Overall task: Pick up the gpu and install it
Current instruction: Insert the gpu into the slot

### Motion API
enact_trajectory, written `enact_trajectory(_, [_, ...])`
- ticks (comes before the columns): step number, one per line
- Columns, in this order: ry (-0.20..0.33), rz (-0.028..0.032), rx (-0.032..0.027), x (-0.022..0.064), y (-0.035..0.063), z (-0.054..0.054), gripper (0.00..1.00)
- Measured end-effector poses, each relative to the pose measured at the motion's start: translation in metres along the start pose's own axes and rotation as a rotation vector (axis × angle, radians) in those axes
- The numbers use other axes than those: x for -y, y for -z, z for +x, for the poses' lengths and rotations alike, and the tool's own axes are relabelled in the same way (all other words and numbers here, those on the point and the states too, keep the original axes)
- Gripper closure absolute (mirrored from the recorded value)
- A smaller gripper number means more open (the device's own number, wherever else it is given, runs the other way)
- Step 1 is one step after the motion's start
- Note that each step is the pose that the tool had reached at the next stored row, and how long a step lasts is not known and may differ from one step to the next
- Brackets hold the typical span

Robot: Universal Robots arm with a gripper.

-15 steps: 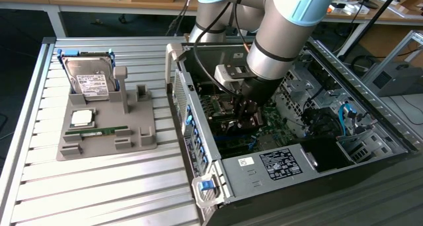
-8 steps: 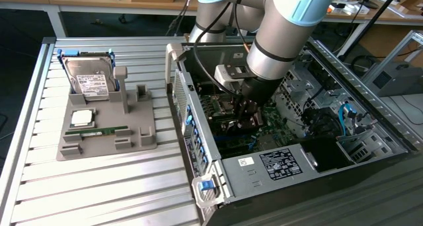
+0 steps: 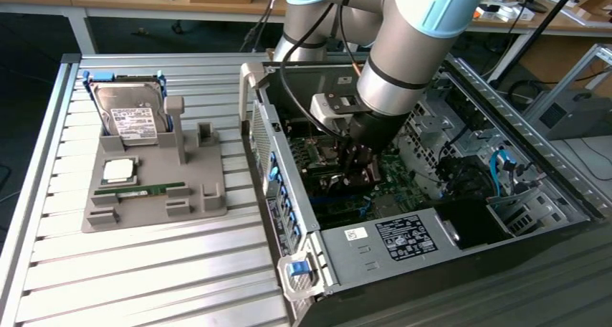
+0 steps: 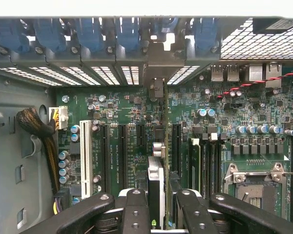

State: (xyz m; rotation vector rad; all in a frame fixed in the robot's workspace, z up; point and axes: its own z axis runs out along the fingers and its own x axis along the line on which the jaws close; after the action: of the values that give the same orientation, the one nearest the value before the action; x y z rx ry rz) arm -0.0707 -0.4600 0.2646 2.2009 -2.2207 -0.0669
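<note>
the gpu (image 4: 156, 187) stands on its edge between the fingers of the gripper (image 4: 158, 204), and the jaws are closed on it. seen from the wrist, the card goes down toward the green motherboard (image 4: 132, 109), in line with the long black slots (image 4: 123, 156) and a few black slots to the right of a white slot (image 4: 85, 158). its silver end bracket (image 4: 156, 90) points to the row of blue slot clips (image 4: 90, 31) at the wall of the case.

in the exterior view the gripper (image 3: 359, 166) is deep inside the open computer case (image 3: 402, 241), which lies on the exterior view's right of the metal table (image 3: 143, 269). well apart, on the exterior view's left, a grey holder tray (image 3: 206, 198) carries a silver hard drive (image 3: 129, 112), a cpu chip (image 3: 119, 171) and a narrow green ram stick (image 3: 142, 191).
</note>
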Motion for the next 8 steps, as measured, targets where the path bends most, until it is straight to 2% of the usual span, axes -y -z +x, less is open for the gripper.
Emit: enact_trajectory(8, [0.0,0.0001,0.0001,-0.0018,-0.0001,-0.0006,0.73])
